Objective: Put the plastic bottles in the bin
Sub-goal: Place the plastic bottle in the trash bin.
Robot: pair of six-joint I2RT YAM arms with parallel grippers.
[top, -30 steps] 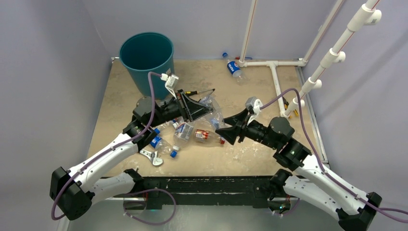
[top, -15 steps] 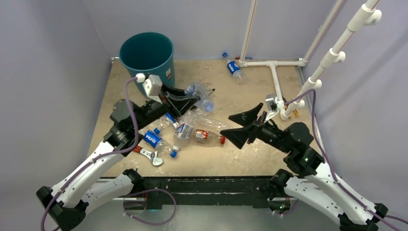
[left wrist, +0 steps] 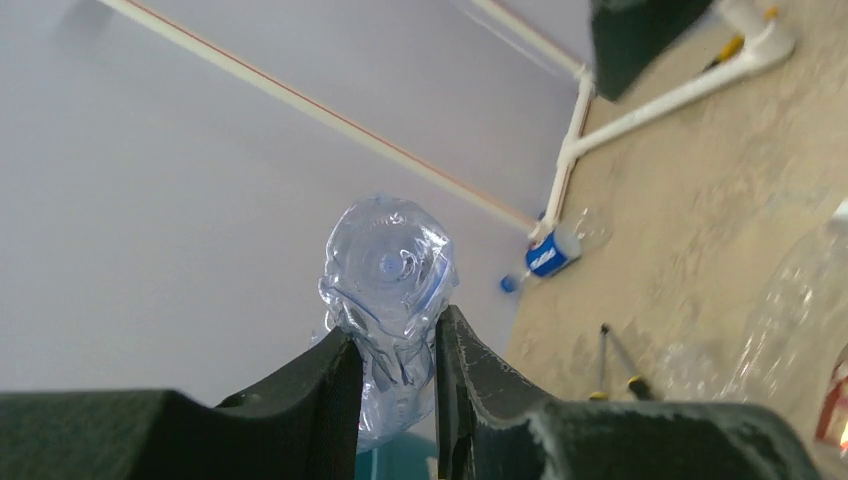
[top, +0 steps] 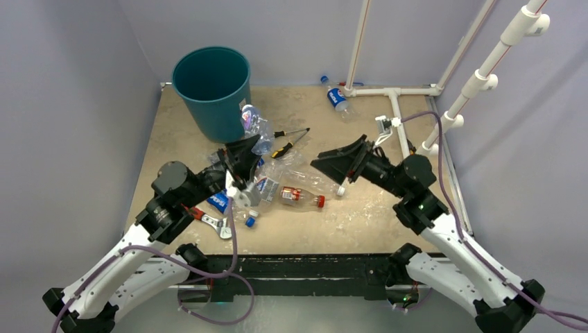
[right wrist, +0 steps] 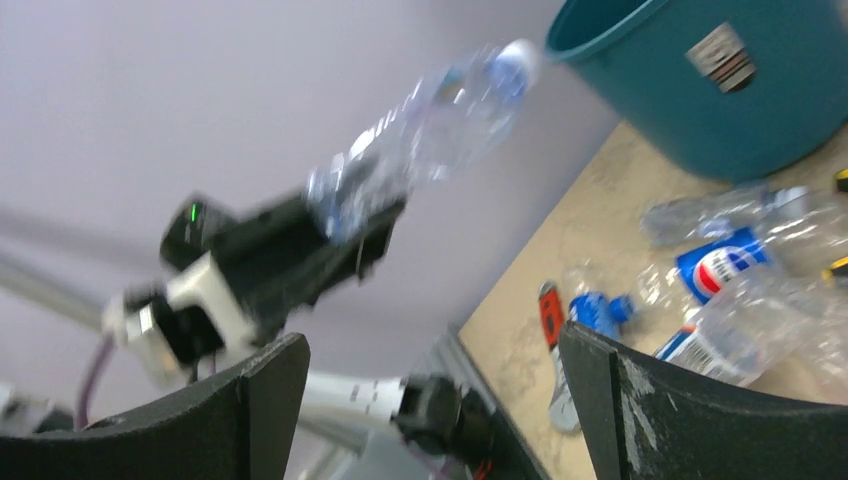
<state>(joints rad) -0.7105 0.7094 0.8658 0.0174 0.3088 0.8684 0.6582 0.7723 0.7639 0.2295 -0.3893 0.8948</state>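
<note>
My left gripper is shut on a crumpled clear bottle, which points up beside the teal bin. In the left wrist view the bottle is pinched between the fingers of that gripper. More plastic bottles lie in a pile at mid-table, among them a red-labelled one and a Pepsi one. Another Pepsi bottle lies at the far edge. My right gripper hangs open and empty to the right of the pile. The right wrist view shows that gripper, the held bottle and the bin.
Two yellow-and-black screwdrivers lie just behind the pile. A red-handled wrench rests near the front left. A white pipe frame runs along the back right of the table, with walls close on all sides.
My left gripper swung the held bottle from lying sideways over the pile to pointing up beside the bin. My right gripper opened wide, rose and drew back from the pile.
</note>
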